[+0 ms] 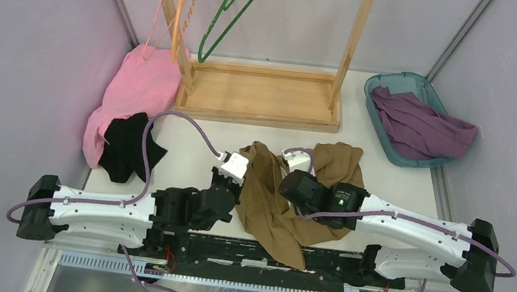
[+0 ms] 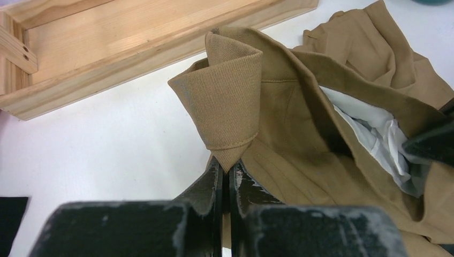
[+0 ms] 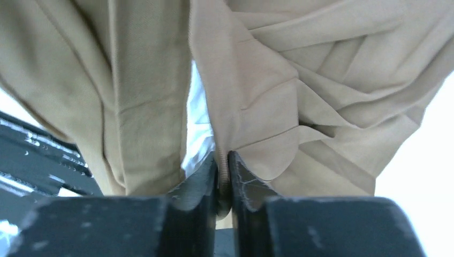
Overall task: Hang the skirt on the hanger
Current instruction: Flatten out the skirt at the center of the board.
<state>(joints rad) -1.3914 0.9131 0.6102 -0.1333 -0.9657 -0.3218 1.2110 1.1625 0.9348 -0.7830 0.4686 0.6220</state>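
- Left gripper (image 2: 225, 172): fingers together, clamped on a folded hemmed corner of the skirt (image 1: 268, 208). The corner stands upright just ahead of the tips.
- Right gripper (image 3: 224, 163): fingers pressed together on a fold of the same skirt. Cloth hangs ahead of and on both sides of the tips.
- Skirt: one, tan, crumpled on the table (image 1: 403, 185) between the two grippers, with its near end draped toward the table's near edge. White lining (image 2: 369, 134) shows inside the opening, to the right of the left fingers.
- Open room, left fingers: bare table to the left and ahead, ending at the base edge of the wooden rack (image 1: 262, 96). Skirt fills the right side.
- Open room, right fingers: a bright bare strip to the far right; the black beam along the table's near edge to the left.
- Green hanger (image 1: 236, 9): one, hung on the rack, far ahead of both grippers.
- Orange hanger (image 1: 181, 10): on the rack's left post; thin pink wire beside it, count unclear.
- Cloths: one pink cloth (image 1: 133, 86), one black cloth (image 1: 129, 149), both beyond the left fingers' left side.
- Basket (image 1: 402, 75): one, teal, far right, holding one purple cloth (image 1: 418, 125).
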